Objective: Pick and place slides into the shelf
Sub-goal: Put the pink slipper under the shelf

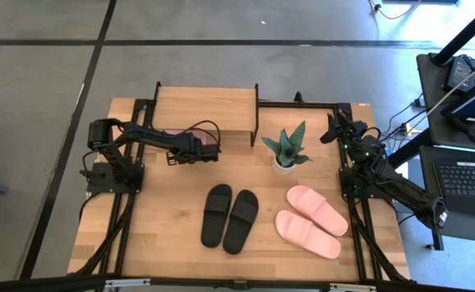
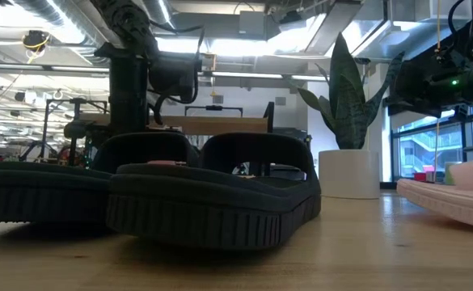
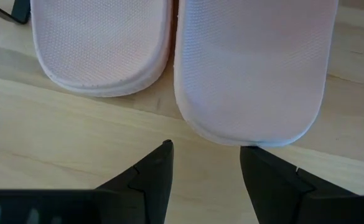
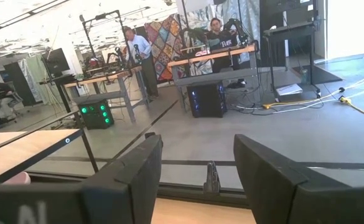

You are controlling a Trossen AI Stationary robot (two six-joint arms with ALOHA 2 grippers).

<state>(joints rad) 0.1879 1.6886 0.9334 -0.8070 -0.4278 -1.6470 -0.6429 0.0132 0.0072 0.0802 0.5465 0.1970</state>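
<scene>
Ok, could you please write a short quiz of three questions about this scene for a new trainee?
1. True or false: the left end effector is open and holds nothing.
2. Which stands on the table beside the shelf? A) potted plant B) bottle C) bowl
3. Fill in: ___ black slides lie in front of the shelf.

Key: 1 true; 2 A; 3 two.
</scene>
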